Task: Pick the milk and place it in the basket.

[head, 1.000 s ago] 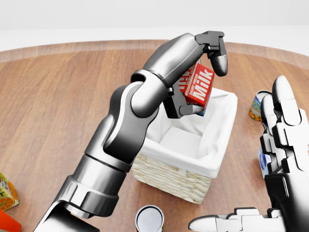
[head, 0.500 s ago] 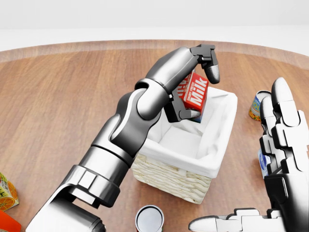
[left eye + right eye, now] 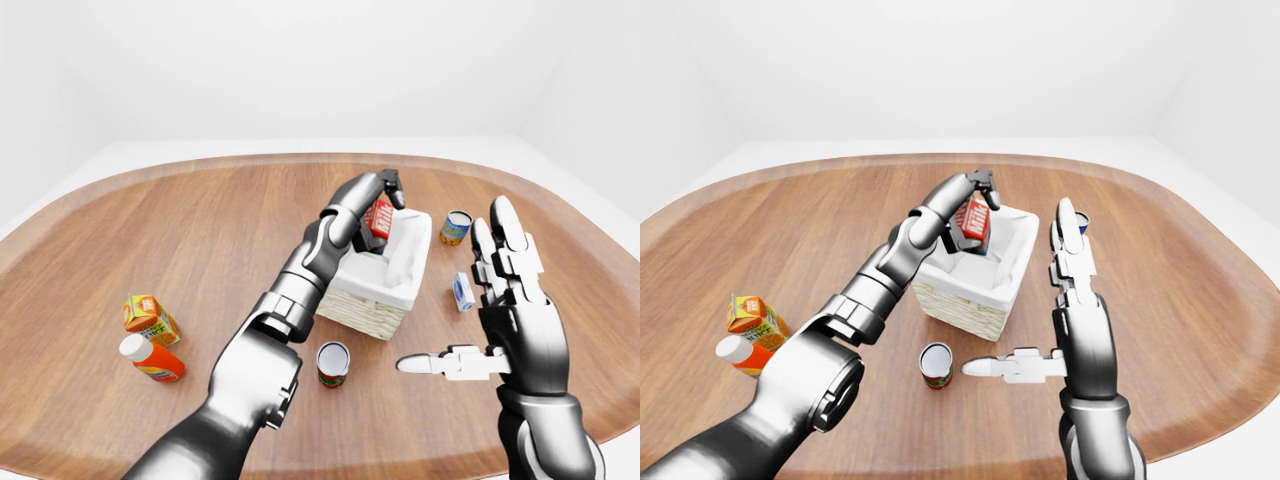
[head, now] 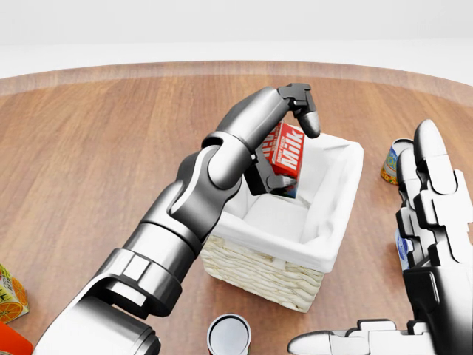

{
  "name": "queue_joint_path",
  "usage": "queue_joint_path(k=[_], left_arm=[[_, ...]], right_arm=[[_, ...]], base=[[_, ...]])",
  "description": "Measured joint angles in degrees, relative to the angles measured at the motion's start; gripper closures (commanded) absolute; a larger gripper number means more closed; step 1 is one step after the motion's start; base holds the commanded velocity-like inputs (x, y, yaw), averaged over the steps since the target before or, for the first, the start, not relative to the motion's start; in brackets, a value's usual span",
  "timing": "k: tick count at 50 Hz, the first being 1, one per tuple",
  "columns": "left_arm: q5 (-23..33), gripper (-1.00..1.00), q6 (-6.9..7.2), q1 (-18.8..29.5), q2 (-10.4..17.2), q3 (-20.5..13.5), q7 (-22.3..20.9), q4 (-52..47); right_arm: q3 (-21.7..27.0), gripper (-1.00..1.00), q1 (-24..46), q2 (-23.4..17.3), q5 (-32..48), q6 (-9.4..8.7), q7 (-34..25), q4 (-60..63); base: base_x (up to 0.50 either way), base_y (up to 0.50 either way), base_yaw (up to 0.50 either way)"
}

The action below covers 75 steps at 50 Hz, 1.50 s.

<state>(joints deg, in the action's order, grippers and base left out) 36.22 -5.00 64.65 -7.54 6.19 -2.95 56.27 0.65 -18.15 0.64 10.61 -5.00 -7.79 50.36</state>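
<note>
Head view | your left hand [image 4: 284, 151] clenched on milk [image 4: 284, 157], now lower, over basket [image 4: 325, 260] | right hand [image 4: 432, 222] splayed, empty | release next

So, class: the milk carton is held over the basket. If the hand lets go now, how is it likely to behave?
The milk carton looks boxy and flat-sided, so it probably won't roll. It hangs tilted in the left hand, so it may land on an edge and topple onto a side. The basket has a soft-looking white lining that should cushion it, and its walls should contain it.
</note>
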Motion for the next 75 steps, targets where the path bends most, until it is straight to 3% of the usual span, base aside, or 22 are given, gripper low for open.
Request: queue_joint_path(k=[64,65,66,75], left_arm=[[0.4,1.0,0.0,-0.9,-2.3,0.4,4.6,7.0],[0.4,0.4,0.0,-0.9,-2.3,0.4,4.7,7.0],[0.3,-1.0,0.0,-0.8,-2.2,0.3,4.9,7.0],[-1.1,-1.0,0.0,0.1,-2.0,-0.5,6.5,6.3]], right_arm=[[0.2,-1.0,-0.2,0.0,-0.3,0.0,-0.2,-0.2],[0.1,-1.0,-0.2,0.0,-0.3,0.0,-0.2,-0.2],[0.1,-1.0,-0.2,0.0,-0.3,0.0,-0.2,-0.2],[0.0,-1.0,-0.2,0.0,-0.2,0.0,-0.1,-0.1]], base=[[0.0,0.0,0.0],[0.0,0.0,0.0],[0.0,0.0,0.0],[0.0,0.0,0.0]])
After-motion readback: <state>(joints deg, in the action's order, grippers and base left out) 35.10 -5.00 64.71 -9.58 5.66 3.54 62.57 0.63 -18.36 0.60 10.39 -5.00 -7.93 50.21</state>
